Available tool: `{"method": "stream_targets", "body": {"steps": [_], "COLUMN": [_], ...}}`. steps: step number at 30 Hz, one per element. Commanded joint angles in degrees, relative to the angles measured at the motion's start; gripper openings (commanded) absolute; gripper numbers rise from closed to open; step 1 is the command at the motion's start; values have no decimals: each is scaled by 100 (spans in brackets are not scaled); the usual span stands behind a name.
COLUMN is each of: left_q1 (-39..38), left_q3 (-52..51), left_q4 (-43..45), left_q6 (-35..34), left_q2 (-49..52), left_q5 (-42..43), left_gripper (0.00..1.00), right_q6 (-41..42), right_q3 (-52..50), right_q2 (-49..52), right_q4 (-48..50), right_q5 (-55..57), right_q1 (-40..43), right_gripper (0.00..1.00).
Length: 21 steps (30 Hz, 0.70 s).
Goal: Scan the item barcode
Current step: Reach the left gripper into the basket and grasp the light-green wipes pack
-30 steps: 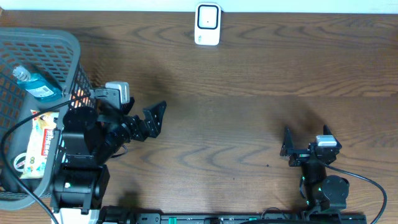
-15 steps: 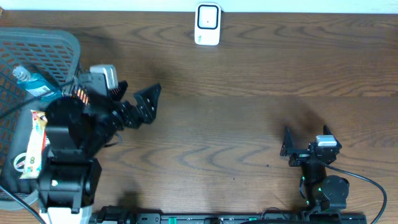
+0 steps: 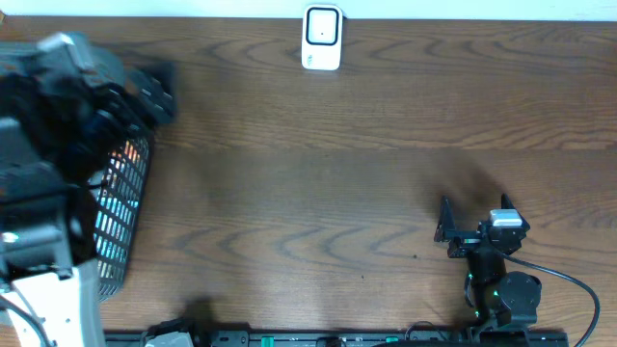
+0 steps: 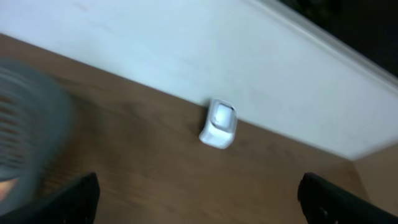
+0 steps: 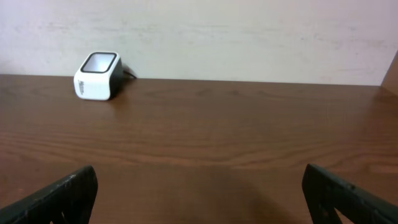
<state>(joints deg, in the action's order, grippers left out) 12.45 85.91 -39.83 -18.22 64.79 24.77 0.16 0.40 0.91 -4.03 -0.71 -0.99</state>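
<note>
Grained wood table (image 3: 337, 193), boxy white scanner (image 3: 321, 37), mesh basket (image 3: 120, 207), left gripper (image 4: 205, 202) and right gripper (image 5: 199, 193) splayed, empty

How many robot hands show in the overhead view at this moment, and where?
2. The left hand, blurred, is by the far corner of the grey plastic mesh basket at far left; the right hand sits open at the lower right. None seems hidden.

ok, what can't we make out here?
- basket contents: overhead, covered by the left arm; blurred in the left wrist view.
- left gripper: overhead, motion-blurred.
- scanner window: too small in every view.
- item barcode: none visible in any view.
</note>
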Motion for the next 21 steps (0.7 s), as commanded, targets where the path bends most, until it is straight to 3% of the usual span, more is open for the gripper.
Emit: {"method": "stream_targets", "body": {"steps": [1,6,14,21], "left_q1": [538,1556,2577,2789], "left_q3": [715,925,758,-50], "left_q4": [-348,-1370,-3224,-3309], "left_q6": [-177,-1106,-1147,-1193], "left_q2": [286,804,1980,2527], "left_q5": [-407,-1082,-1097,-1156], "left_gripper": [98,98,98,98], "right_q6": [-68,-66,-66,-66], "right_q3": [-9,-9,-9,-9], "right_q2": [-15,-13,-15,-15], "right_q4": [-22,-22,-22,-22], "right_q5": [-48,-48,-48,-48], "right_q1": [-50,-50,-50,-50], "right_gripper": [99,99,99,99]}}
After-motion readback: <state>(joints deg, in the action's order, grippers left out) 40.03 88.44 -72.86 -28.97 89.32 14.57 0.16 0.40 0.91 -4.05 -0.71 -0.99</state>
